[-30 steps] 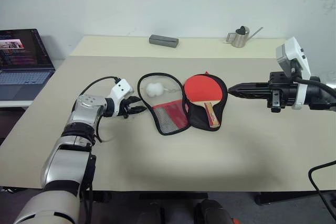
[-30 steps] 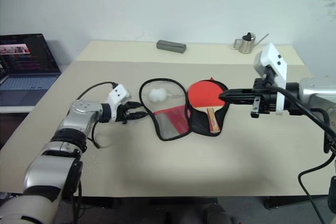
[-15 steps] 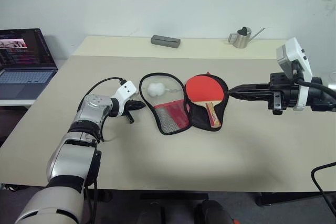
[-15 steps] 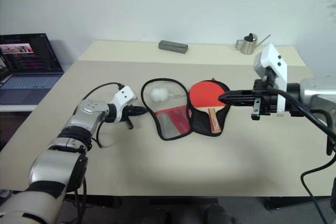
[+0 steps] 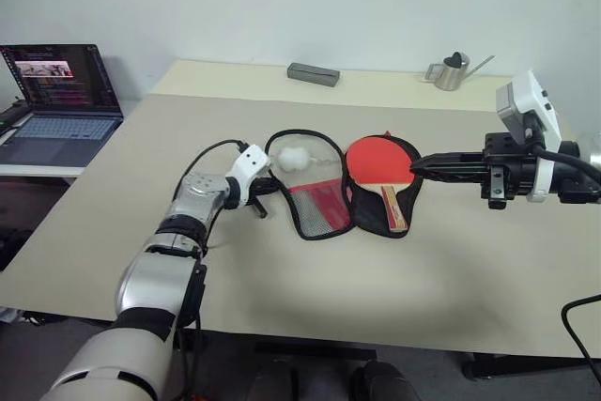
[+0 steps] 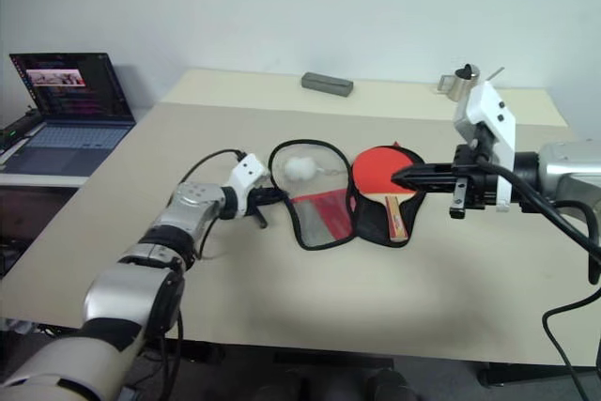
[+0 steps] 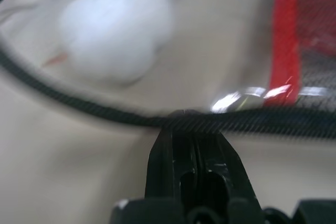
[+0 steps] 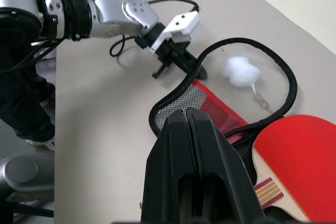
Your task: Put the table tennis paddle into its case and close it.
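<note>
The case (image 5: 316, 213) lies unzipped and spread flat at the table's middle, mesh flap on the left. The red table tennis paddle (image 5: 379, 158) rests on the right half, wooden handle (image 5: 394, 207) toward me. A white pom-pom (image 5: 297, 158) sits inside the upper left loop of the rim. My left gripper (image 5: 270, 186) is shut, tips against the case's left rim (image 7: 79, 103); nothing shows between its fingers. My right gripper (image 5: 414, 165) is shut and empty, level above the paddle's right edge, pointing left.
An open laptop (image 5: 52, 100) stands on a side desk at the far left. A grey box (image 5: 313, 71) and a small metal watering can (image 5: 453, 70) sit along the table's back edge. Bare tabletop (image 5: 310, 288) stretches in front of the case.
My left gripper shut its fingers, then slid right until its tips met the case's rim. The right arm has held still. The camera's view has shifted.
</note>
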Available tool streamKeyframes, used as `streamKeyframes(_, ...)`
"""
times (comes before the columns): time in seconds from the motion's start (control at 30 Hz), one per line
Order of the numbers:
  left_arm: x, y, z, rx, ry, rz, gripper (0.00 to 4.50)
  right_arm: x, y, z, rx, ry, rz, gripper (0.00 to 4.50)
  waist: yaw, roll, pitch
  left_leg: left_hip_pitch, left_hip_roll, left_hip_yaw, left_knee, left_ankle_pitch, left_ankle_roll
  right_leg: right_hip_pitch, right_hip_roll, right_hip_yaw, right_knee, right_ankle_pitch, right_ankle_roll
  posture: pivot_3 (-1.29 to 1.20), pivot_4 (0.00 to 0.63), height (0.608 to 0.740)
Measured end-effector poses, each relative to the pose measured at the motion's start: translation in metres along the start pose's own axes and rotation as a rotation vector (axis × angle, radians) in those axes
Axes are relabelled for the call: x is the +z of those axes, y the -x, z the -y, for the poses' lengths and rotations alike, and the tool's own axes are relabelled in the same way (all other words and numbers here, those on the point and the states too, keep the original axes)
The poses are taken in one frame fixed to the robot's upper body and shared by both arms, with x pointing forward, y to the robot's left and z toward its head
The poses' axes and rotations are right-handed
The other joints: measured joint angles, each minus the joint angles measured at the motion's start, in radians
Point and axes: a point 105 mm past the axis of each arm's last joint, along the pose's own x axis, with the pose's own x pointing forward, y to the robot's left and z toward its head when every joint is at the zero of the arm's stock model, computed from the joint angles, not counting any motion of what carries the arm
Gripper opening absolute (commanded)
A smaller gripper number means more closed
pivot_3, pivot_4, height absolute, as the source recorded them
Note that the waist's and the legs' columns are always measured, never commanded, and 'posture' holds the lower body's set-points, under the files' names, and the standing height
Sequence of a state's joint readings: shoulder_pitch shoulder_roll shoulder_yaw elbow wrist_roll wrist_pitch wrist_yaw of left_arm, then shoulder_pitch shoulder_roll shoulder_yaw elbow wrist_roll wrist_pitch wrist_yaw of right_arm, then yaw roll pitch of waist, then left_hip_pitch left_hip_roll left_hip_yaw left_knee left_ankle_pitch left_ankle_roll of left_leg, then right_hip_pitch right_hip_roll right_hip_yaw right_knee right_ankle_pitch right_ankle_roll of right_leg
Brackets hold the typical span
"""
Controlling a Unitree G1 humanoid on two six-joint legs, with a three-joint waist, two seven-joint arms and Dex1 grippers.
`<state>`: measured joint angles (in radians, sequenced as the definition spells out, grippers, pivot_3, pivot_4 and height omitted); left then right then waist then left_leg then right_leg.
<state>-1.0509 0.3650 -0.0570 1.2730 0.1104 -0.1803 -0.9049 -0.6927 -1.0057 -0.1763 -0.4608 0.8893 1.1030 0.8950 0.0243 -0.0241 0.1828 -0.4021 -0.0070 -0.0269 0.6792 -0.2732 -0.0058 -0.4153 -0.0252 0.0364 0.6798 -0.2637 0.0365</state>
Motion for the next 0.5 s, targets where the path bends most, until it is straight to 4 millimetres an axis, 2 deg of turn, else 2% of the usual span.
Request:
streamKeyframes(0.27, 0.01, -0.01, 0.005, -0.001, 0.03, 0.043, 0.05, -0.001, -0.001, -0.003, 0.005, -0.013, -0.003, 0.0, -0.021, 0.0, 0.0, 0.0, 0.001, 0.001, -0.001, 0.0, 0.0, -0.001, 0.001, 0.001, 0.001, 0.0, 0.0, 0.0, 0.15, 0.74)
streamKeyframes(0.5, 0.015, -0.008, 0.006, -0.025, 0.054, 0.079, 0.05, -0.002, 0.0, -0.004, -0.006, -0.016, -0.012, 0.0, -0.025, 0.0, 0.0, 0.0, 0.001, 0.001, -0.001, 0.0, 0.0, -0.001, 0.001, 0.001, 0.0, 0.0, 0.0, 0.0, 0.15, 0.74)
